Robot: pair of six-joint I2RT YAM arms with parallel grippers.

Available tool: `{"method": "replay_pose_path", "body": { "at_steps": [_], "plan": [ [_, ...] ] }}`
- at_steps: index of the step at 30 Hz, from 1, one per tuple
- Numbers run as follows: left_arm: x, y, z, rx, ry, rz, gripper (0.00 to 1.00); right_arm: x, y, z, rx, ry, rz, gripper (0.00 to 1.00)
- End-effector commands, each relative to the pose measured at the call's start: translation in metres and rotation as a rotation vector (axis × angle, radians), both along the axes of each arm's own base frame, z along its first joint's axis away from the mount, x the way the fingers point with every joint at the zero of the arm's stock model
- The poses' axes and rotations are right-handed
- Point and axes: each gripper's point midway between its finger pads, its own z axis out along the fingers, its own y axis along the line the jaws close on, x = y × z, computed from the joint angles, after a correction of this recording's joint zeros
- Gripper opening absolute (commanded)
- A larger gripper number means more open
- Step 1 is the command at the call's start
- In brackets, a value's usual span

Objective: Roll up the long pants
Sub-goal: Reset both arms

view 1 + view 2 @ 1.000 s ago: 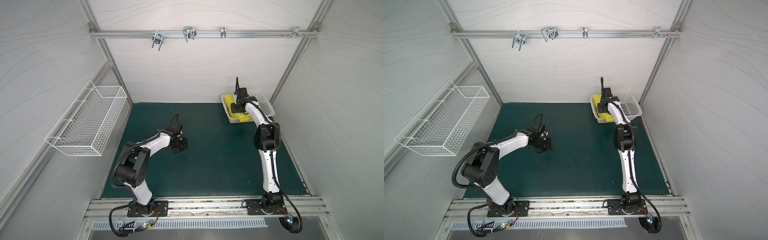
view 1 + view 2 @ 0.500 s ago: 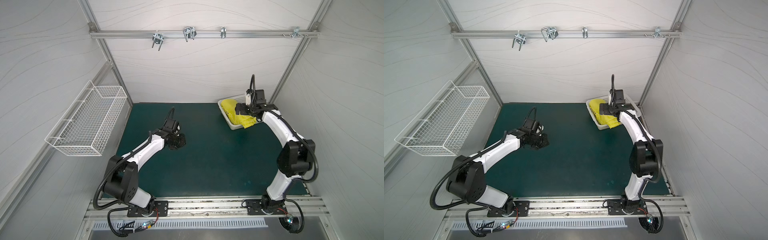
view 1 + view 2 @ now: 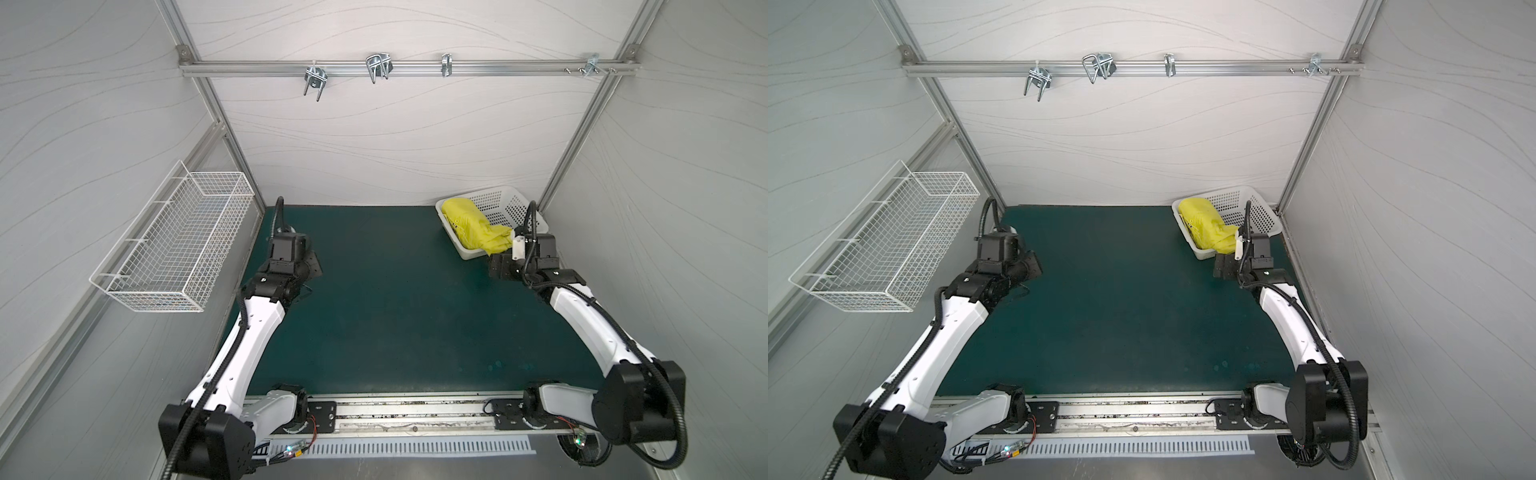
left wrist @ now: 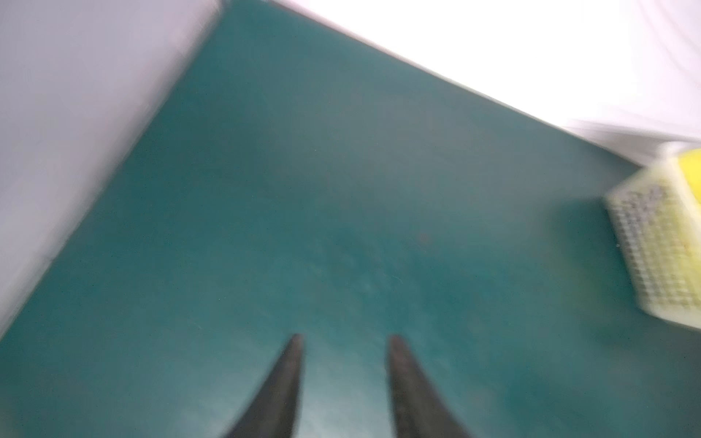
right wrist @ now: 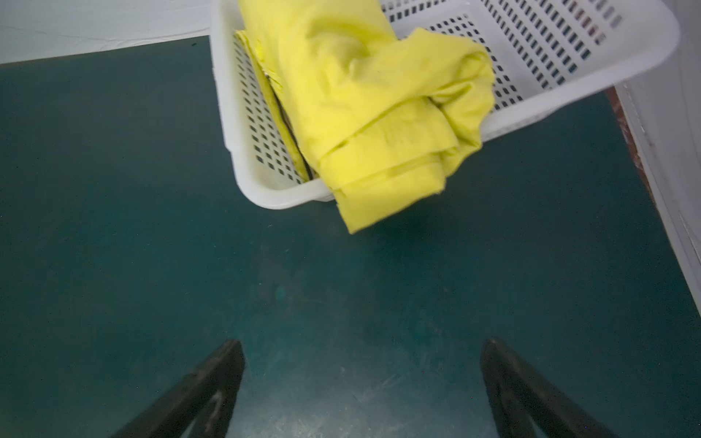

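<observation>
In both top views the pants (image 3: pixel 471 226) lie bunched in the white basket (image 3: pixel 509 198) at the upper right of the frame, on the green counter (image 3: pixel 395 316). One folded end spills over the basket's near rim. The right end effector (image 5: pixel 362 343) hangs just short of that basket, jaws spread wide and empty. The left end effector (image 4: pixel 345 336) is at the frame's left-centre over bare counter, jaws parted with nothing between them. Its wrist view is blurred.

Left arm (image 3: pixel 255 332) and right arm (image 3: pixel 582 320) are showing white shells with black joint housings; black ribbed cables (image 3: pixel 274 220) are running along each; jaws are tapering to dark points
</observation>
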Motion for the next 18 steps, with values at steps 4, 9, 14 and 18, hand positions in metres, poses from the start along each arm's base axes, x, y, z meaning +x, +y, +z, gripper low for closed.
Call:
{"method": "replay_pose_path", "body": {
  "at_steps": [4, 9, 14, 18],
  "plan": [
    [0.024, 0.048, -0.027, 0.107, -0.132, 0.101, 0.58, 0.021, -0.011, -0.015, 0.007, -0.059, -0.053, 0.99],
    [0.046, 0.049, -0.074, 0.158, -0.171, 0.035, 0.53, 0.036, -0.014, -0.047, -0.023, -0.024, -0.058, 0.99],
    [0.057, 0.050, -0.106, 0.097, -0.161, 0.001, 0.48, 0.043, -0.014, -0.068, -0.022, -0.080, -0.059, 0.99],
    [0.062, 0.049, -0.114, 0.129, -0.224, -0.023, 0.47, 0.043, 0.004, -0.077, 0.007, -0.151, 0.040, 0.99]
  ]
}}
